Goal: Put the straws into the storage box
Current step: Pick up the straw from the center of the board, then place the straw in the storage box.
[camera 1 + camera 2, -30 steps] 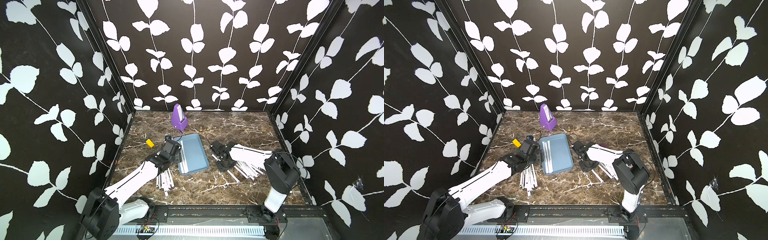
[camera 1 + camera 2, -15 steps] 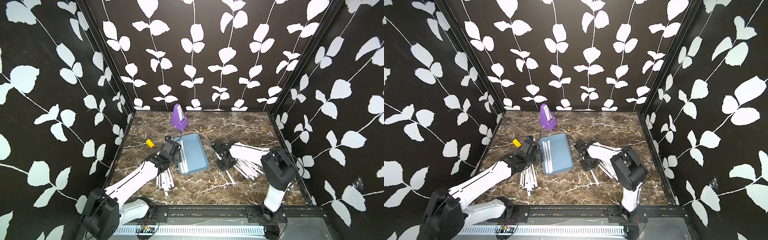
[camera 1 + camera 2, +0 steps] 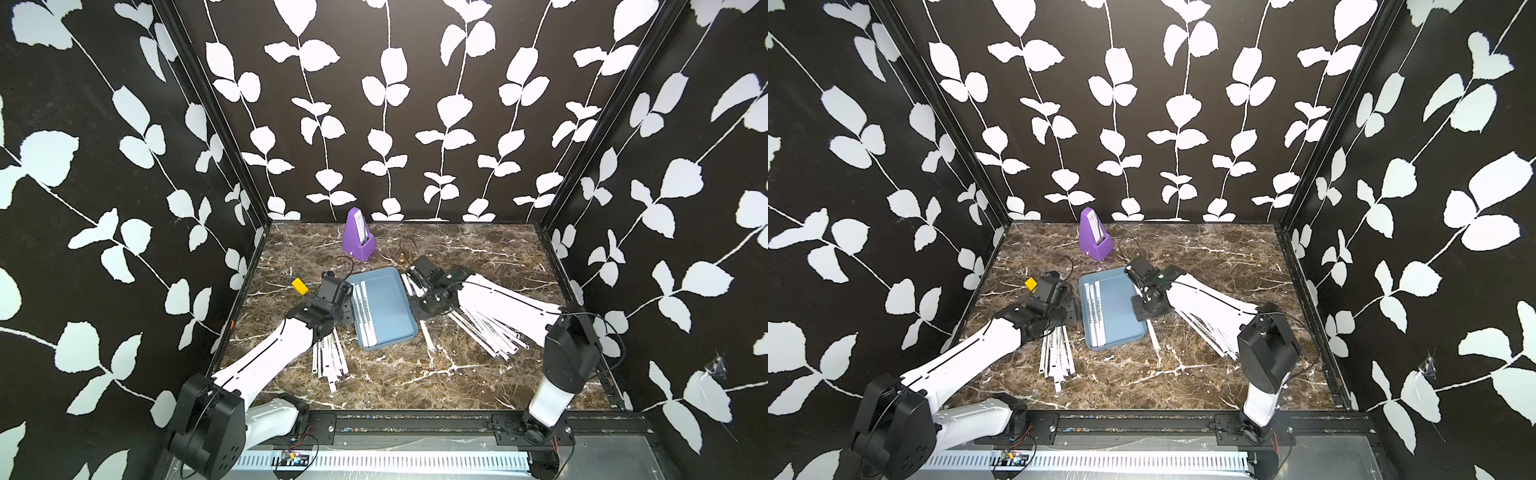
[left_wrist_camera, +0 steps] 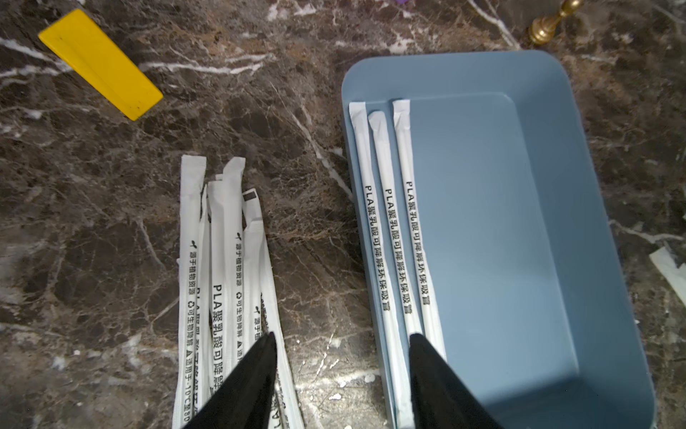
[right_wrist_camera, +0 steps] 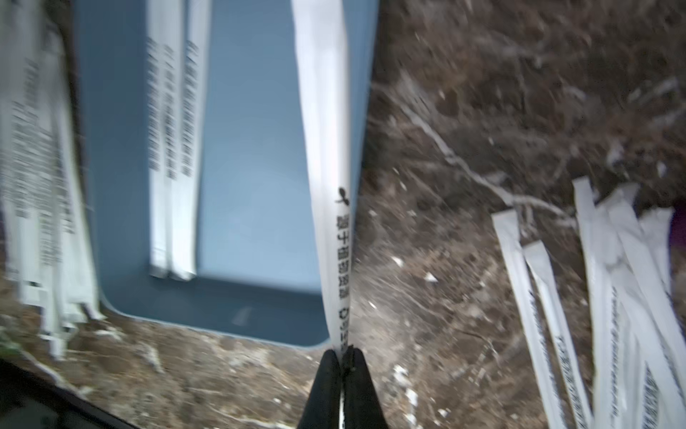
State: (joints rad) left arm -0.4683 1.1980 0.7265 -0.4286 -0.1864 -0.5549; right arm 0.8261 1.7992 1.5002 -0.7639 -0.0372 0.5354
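While three straws (image 4: 393, 237) lie side by side in the storage box (image 4: 519, 223), the right end effector (image 5: 343, 356) pinches one straw (image 5: 326, 148) tight. The left end effector (image 4: 341, 336) stands parted, holding nothing.

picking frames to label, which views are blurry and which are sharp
Right wrist view: motion-smeared; print on the straws in the storage box unreadable, the held straw near the right gripper legible. Left wrist view: sharp, print crisp. Both top views: sharp.

R pincer (image 5: 341, 353) shut on 1 straw (image 5: 324, 148), swung over to box (image 5: 252, 167) rim.
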